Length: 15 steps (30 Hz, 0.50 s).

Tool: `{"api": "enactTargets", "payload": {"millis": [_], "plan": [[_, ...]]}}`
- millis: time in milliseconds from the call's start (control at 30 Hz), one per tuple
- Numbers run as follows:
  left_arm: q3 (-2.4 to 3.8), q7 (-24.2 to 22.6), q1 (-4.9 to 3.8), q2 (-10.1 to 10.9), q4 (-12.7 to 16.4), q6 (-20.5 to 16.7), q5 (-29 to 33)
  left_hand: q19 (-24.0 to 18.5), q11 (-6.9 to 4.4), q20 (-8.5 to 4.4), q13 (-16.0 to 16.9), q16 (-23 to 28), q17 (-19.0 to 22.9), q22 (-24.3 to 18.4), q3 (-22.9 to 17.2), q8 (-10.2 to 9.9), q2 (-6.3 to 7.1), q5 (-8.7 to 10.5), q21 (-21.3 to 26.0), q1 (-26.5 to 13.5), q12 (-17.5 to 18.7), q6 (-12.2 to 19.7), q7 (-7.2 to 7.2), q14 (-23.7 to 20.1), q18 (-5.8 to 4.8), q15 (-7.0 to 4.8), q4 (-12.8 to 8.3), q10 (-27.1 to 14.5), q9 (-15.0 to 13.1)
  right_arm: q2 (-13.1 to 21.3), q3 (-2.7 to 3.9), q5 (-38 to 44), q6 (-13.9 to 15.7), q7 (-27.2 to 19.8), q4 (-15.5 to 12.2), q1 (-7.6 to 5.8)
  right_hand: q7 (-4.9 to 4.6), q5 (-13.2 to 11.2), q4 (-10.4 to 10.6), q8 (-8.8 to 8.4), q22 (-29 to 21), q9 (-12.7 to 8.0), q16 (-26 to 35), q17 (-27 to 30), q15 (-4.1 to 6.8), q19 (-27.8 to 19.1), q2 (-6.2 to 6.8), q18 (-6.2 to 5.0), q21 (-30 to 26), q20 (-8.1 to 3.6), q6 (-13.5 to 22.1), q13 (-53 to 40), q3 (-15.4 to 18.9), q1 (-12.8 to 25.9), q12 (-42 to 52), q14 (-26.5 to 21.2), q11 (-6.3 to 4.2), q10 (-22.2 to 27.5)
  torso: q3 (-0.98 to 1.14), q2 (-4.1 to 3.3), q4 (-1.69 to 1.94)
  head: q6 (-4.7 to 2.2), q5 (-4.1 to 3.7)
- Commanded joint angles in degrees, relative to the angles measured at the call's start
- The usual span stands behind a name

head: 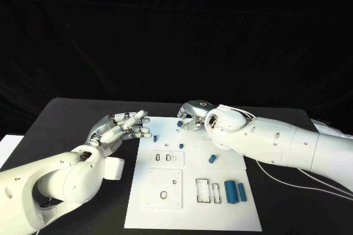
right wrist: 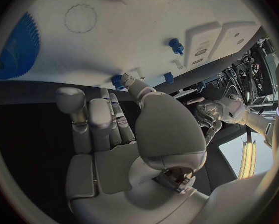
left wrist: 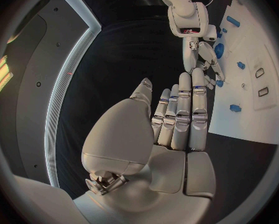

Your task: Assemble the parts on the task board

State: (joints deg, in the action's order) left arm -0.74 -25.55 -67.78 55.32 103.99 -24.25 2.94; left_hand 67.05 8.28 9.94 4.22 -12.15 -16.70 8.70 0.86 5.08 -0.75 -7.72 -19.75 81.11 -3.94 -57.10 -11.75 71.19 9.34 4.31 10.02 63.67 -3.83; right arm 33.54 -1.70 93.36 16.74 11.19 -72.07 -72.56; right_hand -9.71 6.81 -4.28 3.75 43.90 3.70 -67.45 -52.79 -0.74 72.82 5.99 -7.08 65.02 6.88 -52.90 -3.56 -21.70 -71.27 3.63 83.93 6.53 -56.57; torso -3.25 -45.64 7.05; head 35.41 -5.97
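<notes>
The white task board (head: 193,214) lies in the middle of the black table. My right hand (head: 196,112) hangs over its far edge, fingers curled down. In the right wrist view its thumb tip touches a small blue part (right wrist: 119,80) at the board's edge, the same blue part (head: 180,124) in the head view. My left hand (head: 121,128) hovers by the board's far left corner with fingers (left wrist: 184,119) close together, holding nothing. A blue gear (right wrist: 18,47) lies on the board near the right hand. Two long blue bars (head: 234,191) lie at the near right.
Small blue pegs (head: 154,138) (head: 181,145) stand on the board's far half, and a short blue piece (head: 211,158) lies mid-board. Rectangular slots (head: 206,190) and a raised plate (head: 165,188) fill the near half. Cables (head: 294,176) trail beside my right arm.
</notes>
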Motion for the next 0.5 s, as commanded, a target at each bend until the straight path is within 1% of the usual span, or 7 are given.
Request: {"api": "enactTargets", "payload": {"millis": [33,167,200,233,333,433,500], "plan": [[0.05,-0.1,-0.1,0.1,0.0,1.3,0.1,0.0,-0.01,0.04,-0.1,-0.1,-0.2,0.1,0.0,-0.2,-0.51,0.17,-0.3,0.0,0.2,0.1,-0.13,-0.2,0.9,0.07,-0.5,-0.4,0.0,2.0,0.14,-0.4,2.6,-0.2,-2.4,0.01,-0.09,0.6,0.0,-0.03,0.1,0.2,0.1,0.0,-0.47,0.0,-0.15,-1.12,-0.1,0.13,-0.2,-0.2,0.7,-0.8,0.6,0.2,0.0,-0.3,0.04,-0.08,-0.09,-0.08,-0.02],[0.05,-0.1,-0.12,0.3,0.0,1.3,0.1,-0.2,0.0,0.05,-0.1,0.0,-0.3,0.1,0.0,-0.3,-0.52,0.18,-0.3,0.1,0.2,0.1,-0.12,-0.3,0.88,0.09,-0.6,-0.4,0.0,6.1,0.69,-1.9,3.2,0.2,-6.8,-0.08,-0.06,1.7,0.2,0.31,0.5,0.4,-0.4,-0.6,-0.28,0.5,-0.72,-1.05,0.2,0.02,-1.7,-0.4,1.3,-1.4,2.0,0.5,-0.29,-3.3,0.06,-0.1,-0.33,-0.31,-0.13],[0.05,-0.1,-0.12,0.4,-0.1,1.3,0.1,-0.2,0.0,0.05,-0.1,0.0,-0.3,0.1,0.0,-0.3,-0.52,0.18,-0.3,0.1,0.2,0.1,-0.12,-0.3,0.88,0.09,-0.6,-0.4,0.0,7.0,0.8,-2.4,3.2,0.3,-7.7,-0.11,-0.07,1.9,0.3,0.4,0.8,0.4,-0.6,-0.9,-0.23,0.6,-0.83,-1.0,0.4,-0.02,-2.0,-0.5,1.3,-1.5,2.4,0.6,-0.37,-4.1,0.04,-0.09,-0.28,-0.34,-0.23],[0.05,-0.1,-0.13,0.4,-0.1,1.3,0.1,-0.2,0.0,0.05,-0.1,0.0,-0.3,0.1,0.0,-0.3,-0.52,0.18,-0.3,0.1,0.2,0.1,-0.12,-0.3,0.88,0.09,-0.6,-0.4,0.0,8.2,0.92,-3.2,3.2,0.5,-8.8,-0.16,-0.06,2.1,0.4,0.5,1.5,0.4,-1.1,-1.6,-0.13,0.9,-0.93,-0.89,0.9,-0.08,-2.5,-0.6,1.3,-1.5,2.9,0.8,-0.5,-5.2,0.07,-0.08,-0.41,-0.41,-0.24],[0.05,-0.1,-0.14,0.5,-0.1,1.4,0.1,-0.2,0.0,0.05,-0.1,0.0,-0.3,0.1,0.0,-0.3,-0.52,0.18,-0.3,0.1,0.2,0.1,-0.12,-0.3,0.88,0.09,-0.6,-0.4,0.0,11.7,1.16,-6.5,2.7,1.1,-11.6,-0.3,0.18,2.5,0.9,0.89,6.2,0.6,-4.1,-5.9,0.6,3.0,-1.14,-0.13,3.7,-0.61,-4.1,-1.3,1.0,-1.5,5.1,1.8,-1.44,-10.5,0.15,-0.14,-0.66,-0.59,-0.36],[0.04,-0.1,-0.14,0.5,-0.1,1.5,0.1,-0.2,0.0,0.05,-0.1,0.0,-0.3,0.1,0.0,-0.3,-0.52,0.18,-0.3,0.1,0.2,0.1,-0.12,-0.3,0.88,0.09,-0.6,-0.4,0.0,14.7,1.28,-10.1,2.0,2.1,-13.6,-0.38,0.63,3.0,1.4,0.63,11.1,0.5,-7.4,-10.5,1.45,5.0,-0.43,0.69,6.8,-1.5,-4.2,-2.9,1.5,-1.0,7.9,2.7,-2.51,-16.0,0.24,-0.19,-0.9,-0.74,-0.56],[0.04,0.0,-0.15,0.5,-0.1,1.6,0.2,-0.2,0.0,0.05,-0.1,0.0,-0.4,0.1,0.0,-0.3,-0.51,0.18,-0.3,0.1,0.2,0.1,-0.12,-0.3,0.88,0.1,-0.6,-0.4,0.0,16.3,1.31,-11.6,1.9,3.2,-14.3,-0.38,1.51,6.0,2.1,0.38,16.1,0.3,-10.0,-14.3,2.4,7.0,1.37,1.54,9.8,-2.51,-3.9,-5.4,3.4,0.3,11.2,3.3,-3.59,-20.1,0.35,-0.27,-1.1,-0.92,-0.62]]}}
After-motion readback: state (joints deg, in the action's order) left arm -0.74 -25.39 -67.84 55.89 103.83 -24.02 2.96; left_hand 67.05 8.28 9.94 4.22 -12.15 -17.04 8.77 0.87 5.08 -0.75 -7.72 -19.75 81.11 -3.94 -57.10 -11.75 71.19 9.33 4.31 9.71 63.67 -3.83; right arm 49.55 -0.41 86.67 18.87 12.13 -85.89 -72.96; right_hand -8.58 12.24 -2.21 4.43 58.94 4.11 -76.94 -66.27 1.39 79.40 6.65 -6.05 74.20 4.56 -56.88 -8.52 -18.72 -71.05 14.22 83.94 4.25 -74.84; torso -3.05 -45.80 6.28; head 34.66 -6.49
